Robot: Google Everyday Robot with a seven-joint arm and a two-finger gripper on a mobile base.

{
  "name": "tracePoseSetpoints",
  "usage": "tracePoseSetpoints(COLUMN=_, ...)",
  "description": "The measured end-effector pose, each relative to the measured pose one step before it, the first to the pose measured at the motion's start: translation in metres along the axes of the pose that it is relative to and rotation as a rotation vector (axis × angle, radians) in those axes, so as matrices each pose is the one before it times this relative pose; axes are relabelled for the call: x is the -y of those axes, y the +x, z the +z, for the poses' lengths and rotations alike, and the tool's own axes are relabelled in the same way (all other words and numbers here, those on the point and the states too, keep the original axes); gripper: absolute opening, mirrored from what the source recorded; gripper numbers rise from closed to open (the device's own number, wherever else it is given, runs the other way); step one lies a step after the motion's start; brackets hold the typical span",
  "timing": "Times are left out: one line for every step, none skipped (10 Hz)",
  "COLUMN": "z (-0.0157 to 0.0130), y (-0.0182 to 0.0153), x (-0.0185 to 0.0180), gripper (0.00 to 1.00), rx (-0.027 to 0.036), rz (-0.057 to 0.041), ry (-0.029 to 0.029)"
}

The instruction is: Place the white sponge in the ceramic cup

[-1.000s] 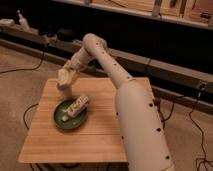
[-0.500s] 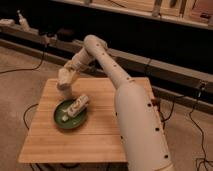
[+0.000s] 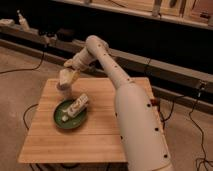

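My gripper (image 3: 67,78) hangs over the back left corner of the wooden table (image 3: 107,135), at the end of the arm that reaches in from the lower right. It is shut on a cream block, the white sponge (image 3: 69,75). Right under it, a whitish round shape is the ceramic cup (image 3: 62,87); the gripper and sponge hide most of it. The sponge sits just above the cup's mouth; I cannot tell if they touch.
A wide green dish (image 3: 59,108) lies in front of the cup and holds a long white patterned object (image 3: 79,105) and a small pale piece (image 3: 64,118). My thick white arm (image 3: 135,120) covers the table's right side. A dark shelf runs behind, and cables lie on the floor.
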State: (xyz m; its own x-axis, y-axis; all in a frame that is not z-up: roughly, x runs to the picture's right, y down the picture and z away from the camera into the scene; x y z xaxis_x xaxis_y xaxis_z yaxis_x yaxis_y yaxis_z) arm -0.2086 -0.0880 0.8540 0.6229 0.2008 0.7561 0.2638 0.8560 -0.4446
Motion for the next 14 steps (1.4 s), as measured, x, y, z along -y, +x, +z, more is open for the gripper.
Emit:
tracePoseSetpoints(z=0.00231, y=-0.0045, x=-0.00172, gripper=0.8, rx=0.01629, rz=-0.01269, ry=-0.01125)
tracePoseSetpoints(z=0.00153, y=-0.00629, x=-0.00474, gripper=0.8, rx=0.03246, rz=-0.02287, ry=-0.02325)
tracePoseSetpoints(z=-0.0016, y=-0.00185, x=-0.00335, gripper=0.8, rx=0.02663, rz=-0.01909, ry=-0.01422)
tracePoseSetpoints(z=-0.00121, y=0.00066, x=-0.00129, gripper=0.8, rx=0.00655, rz=-0.00376, ry=-0.00347)
tracePoseSetpoints(z=-0.00135, y=0.00036, x=0.00015, gripper=0.8, rx=0.00005, rz=-0.00011, ry=0.00156)
tracePoseSetpoints(z=0.00122, y=-0.00015, x=-0.00027, gripper=0.8, rx=0.00047, rz=-0.00009, ry=-0.00171)
tracePoseSetpoints(z=0.00223, y=-0.00096, x=-0.00008, gripper=0.8, rx=0.00066, rz=-0.00122, ry=-0.00277)
tracePoseSetpoints(z=-0.00037, y=0.00005, x=0.00005, gripper=0.8, rx=-0.00001, rz=0.0001, ry=0.00051)
tracePoseSetpoints(z=0.00009, y=0.00003, x=-0.00002, gripper=0.8, rx=-0.00005, rz=-0.00002, ry=-0.0001)
tracePoseSetpoints(z=-0.00032, y=0.00043, x=-0.00011, gripper=0.8, rx=-0.00021, rz=0.00055, ry=0.00032)
tracePoseSetpoints(z=0.00048, y=-0.00054, x=0.00008, gripper=0.8, rx=0.00036, rz=-0.00064, ry=-0.00052)
tracePoseSetpoints(z=0.00005, y=0.00018, x=-0.00007, gripper=0.8, rx=-0.00014, rz=0.00017, ry=-0.0001)
tracePoseSetpoints(z=-0.00009, y=-0.00001, x=0.00002, gripper=0.8, rx=0.00004, rz=0.00003, ry=0.00014)
tracePoseSetpoints(z=-0.00022, y=0.00018, x=0.0, gripper=0.8, rx=-0.0001, rz=0.0002, ry=0.00031)
